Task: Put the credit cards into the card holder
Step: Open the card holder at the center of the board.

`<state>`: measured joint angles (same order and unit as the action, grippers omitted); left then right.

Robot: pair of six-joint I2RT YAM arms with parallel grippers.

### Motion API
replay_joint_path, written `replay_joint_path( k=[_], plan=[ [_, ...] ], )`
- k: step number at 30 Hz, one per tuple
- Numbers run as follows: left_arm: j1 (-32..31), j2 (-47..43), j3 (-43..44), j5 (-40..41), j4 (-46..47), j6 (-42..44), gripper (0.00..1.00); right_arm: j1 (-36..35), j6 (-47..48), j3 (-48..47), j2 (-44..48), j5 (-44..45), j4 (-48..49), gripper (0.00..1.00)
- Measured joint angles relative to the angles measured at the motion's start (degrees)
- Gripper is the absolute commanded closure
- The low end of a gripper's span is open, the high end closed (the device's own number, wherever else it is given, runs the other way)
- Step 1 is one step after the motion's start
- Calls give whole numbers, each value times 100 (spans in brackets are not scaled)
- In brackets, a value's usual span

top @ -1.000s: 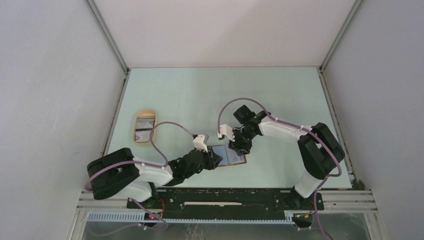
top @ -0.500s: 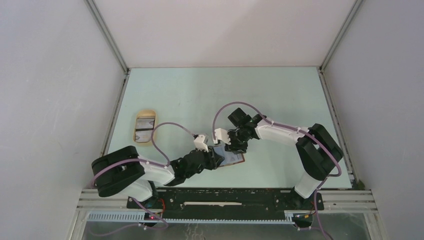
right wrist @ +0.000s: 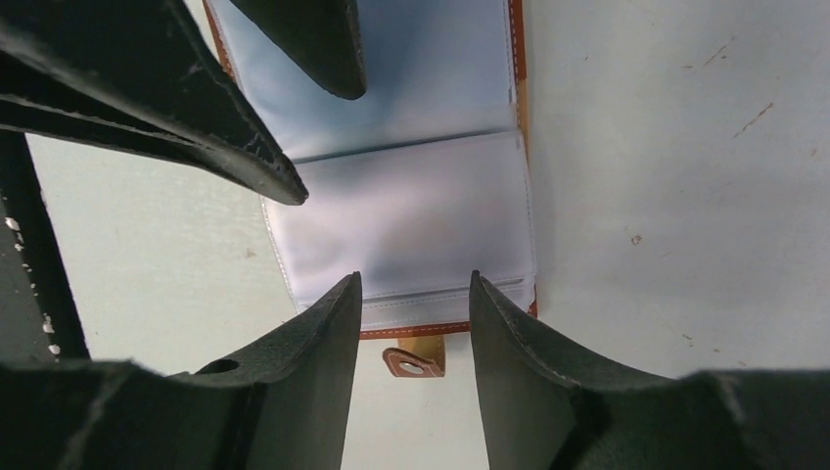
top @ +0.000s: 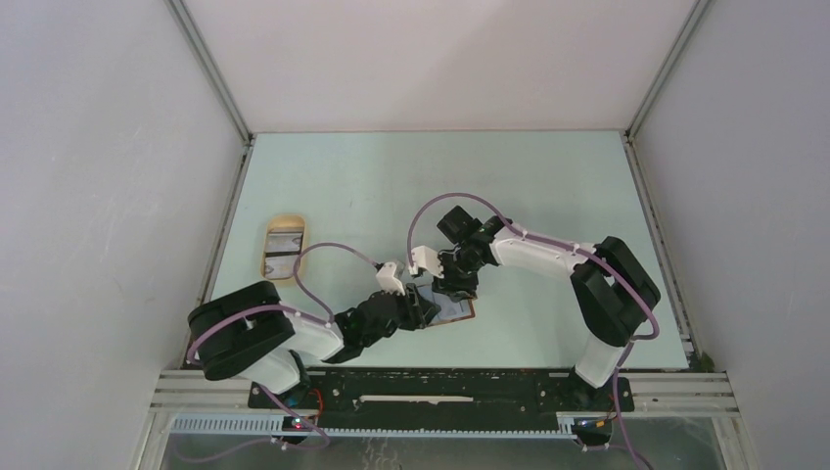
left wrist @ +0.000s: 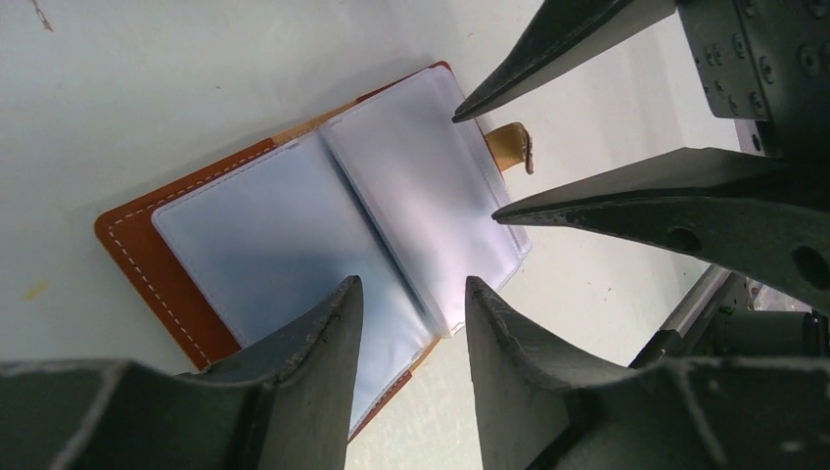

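Pale tabletop [top: 372, 186] bears the card holder [left wrist: 274, 225] open, long axis left-right, tab [left wrist: 514, 147] rightward; left hand [left wrist: 411, 284] and right hand [right wrist: 416, 279] half-open, empty.

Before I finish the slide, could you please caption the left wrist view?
Open left gripper and open right gripper poised over the unfolded card holder, no card showing inside.

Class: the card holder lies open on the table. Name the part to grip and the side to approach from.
Probably the snap tab: it alone juts past the card holder, which lies spread flat, so it offers an edge to pinch. Come from the tab side, where the right gripper hovers.
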<state>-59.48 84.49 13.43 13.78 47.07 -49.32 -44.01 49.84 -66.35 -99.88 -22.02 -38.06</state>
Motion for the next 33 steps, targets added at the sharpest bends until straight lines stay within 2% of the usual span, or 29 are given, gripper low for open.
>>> replay_joint_path(
  k=[9, 17, 24, 29, 33],
  plan=[
    [50, 94, -2, -44, 37, -168, 52, 11, -295, -190, -293, -105, -83, 53],
    [140, 247, -24, -59, 275, -341, 48, 20, -682, -476, -542, -184, -146, 66],
    [166, 420, -44, -219, 555, -376, 48, 15, -1029, -789, -839, -457, -214, 72],
    [195, 494, -46, -225, 632, -474, 51, 15, -1193, -935, -990, -726, -341, 72],
    [216, 544, -46, -221, 658, -487, 58, 22, -1342, -1008, -1075, -922, -450, 73]
  ],
)
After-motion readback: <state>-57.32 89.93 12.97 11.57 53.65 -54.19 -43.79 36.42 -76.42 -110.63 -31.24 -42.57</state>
